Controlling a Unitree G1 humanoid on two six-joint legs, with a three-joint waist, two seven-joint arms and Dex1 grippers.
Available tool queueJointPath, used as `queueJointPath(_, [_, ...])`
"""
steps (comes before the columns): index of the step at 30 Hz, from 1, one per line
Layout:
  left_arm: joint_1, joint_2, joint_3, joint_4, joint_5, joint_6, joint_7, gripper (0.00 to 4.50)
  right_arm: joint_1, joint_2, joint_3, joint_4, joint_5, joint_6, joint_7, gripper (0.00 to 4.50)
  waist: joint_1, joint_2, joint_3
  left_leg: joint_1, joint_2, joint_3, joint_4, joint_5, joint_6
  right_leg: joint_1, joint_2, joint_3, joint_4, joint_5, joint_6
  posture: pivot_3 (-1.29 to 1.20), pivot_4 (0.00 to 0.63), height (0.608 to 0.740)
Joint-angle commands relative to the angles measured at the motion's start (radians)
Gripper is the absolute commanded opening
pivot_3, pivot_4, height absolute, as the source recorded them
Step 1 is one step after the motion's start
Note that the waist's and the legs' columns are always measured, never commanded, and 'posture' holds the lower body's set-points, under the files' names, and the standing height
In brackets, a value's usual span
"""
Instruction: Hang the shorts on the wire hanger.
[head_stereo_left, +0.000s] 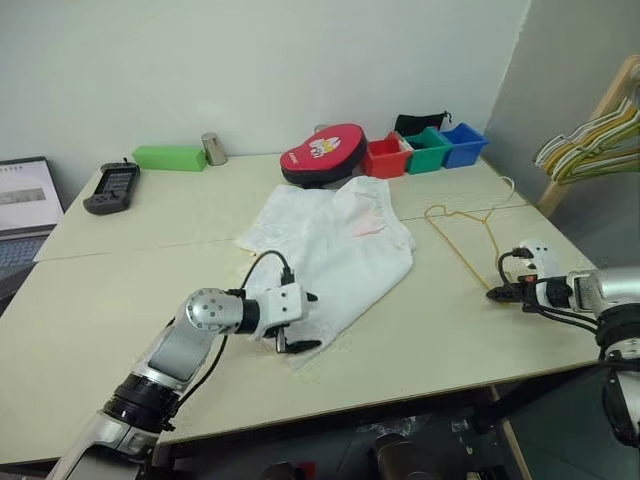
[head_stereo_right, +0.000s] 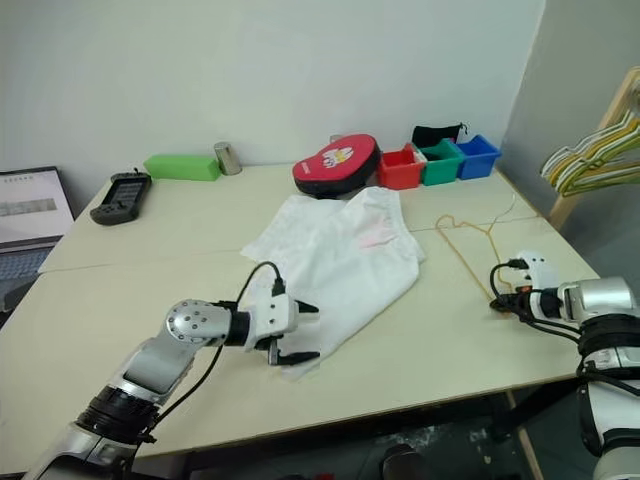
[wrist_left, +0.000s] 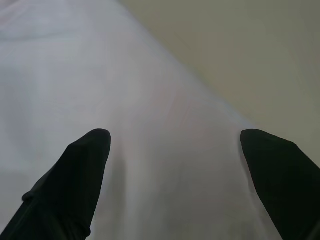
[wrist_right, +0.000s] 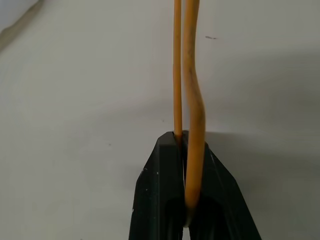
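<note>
The right gripper (wrist_right: 186, 150) is clenching the near corner of the wire hanger (head_stereo_left: 466, 240), its two black fingers pressed together on the thin yellowish wire. In the right wrist view two strands of that wire are running away from the jaws side by side, one straight and one slightly bent; the bend where they join is hidden between the fingers. From the head camera, the hanger is lying flat on the pale table (head_stereo_left: 120, 300), stretching from the right gripper toward the far side. Its hook end is thin and hard to make out against the tabletop.

The left gripper (head_stereo_left: 300, 322) is hovering with its fingers spread wide over the near edge of the shorts (head_stereo_left: 335, 245), gripping nothing. Whether the fingertips (wrist_left: 87, 155) are touching the cloth cannot be told. The shorts are lying crumpled in the middle of the table, just left of the hanger, with a faint pink mark on the fabric. In the left wrist view the white fabric is running out past the frame's edges.

Beyond the shorts, along the far edge, are sitting a red round case (head_stereo_left: 322, 153), red, green and blue bins (head_stereo_left: 427, 150), a green block (head_stereo_left: 169, 157) and a black handheld device (head_stereo_left: 111, 188). A laptop (head_stereo_left: 22, 210) is cut off at the left edge, and a bunch of coloured hangers (head_stereo_left: 590, 140) at the right.
</note>
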Motion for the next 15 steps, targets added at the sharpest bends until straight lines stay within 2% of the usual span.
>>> queueJointPath(1, [-0.004, 0.013, 0.031, -0.071, -0.069, 0.113, -0.034, 4.45, -0.018, -0.001, -0.027, -0.064, 0.023, 0.035, 0.014, 0.00, -0.004, 0.000, 0.000, 0.000, 0.000, -0.001, 0.000, 0.000, 0.000, 0.000, 0.000, 0.000, 0.000, 0.000, 0.000, -0.17, 0.045, 0.740])
queueJointPath(4, [-0.004, 0.034, 0.021, -0.066, -0.050, 0.112, -0.038, 4.45, -0.004, 0.004, -0.034, -0.092, 0.032, 0.058, 0.005, 0.00, -0.008, 0.000, 0.000, 0.000, 0.000, -0.001, 0.000, 0.000, 0.000, 0.000, 0.000, 0.000, 0.001, 0.000, 0.000, -0.18, 0.045, 0.740])
queueJointPath(8, [-0.003, 0.032, 0.037, -0.089, -0.090, 0.180, -0.041, 4.45, 0.010, 0.005, -0.041, -0.129, 0.040, 0.085, 0.000, 0.00, -0.008, 0.000, 0.000, 0.001, 0.000, 0.000, 0.000, 0.000, 0.000, 0.000, 0.000, 0.000, 0.000, 0.000, 0.000, -0.18, 0.046, 0.740])
queueJointPath(12, [0.010, 0.095, -0.009, -0.049, 0.006, 0.087, -0.039, 4.45, 0.024, -0.009, -0.040, -0.160, 0.047, 0.101, 0.003, 0.00, -0.010, 0.000, 0.000, 0.001, 0.000, -0.001, 0.000, 0.000, 0.000, 0.000, 0.000, 0.000, 0.000, 0.000, 0.000, -0.18, 0.043, 0.740])
queueJointPath(15, [0.010, 0.108, -0.026, -0.025, 0.032, 0.039, -0.044, 4.45, 0.024, -0.011, -0.042, -0.169, 0.054, 0.109, -0.001, 0.00, -0.011, 0.000, 0.000, 0.001, 0.000, 0.000, 0.000, 0.000, 0.000, 0.000, 0.000, 0.000, 0.000, 0.000, 0.000, -0.19, 0.036, 0.740])
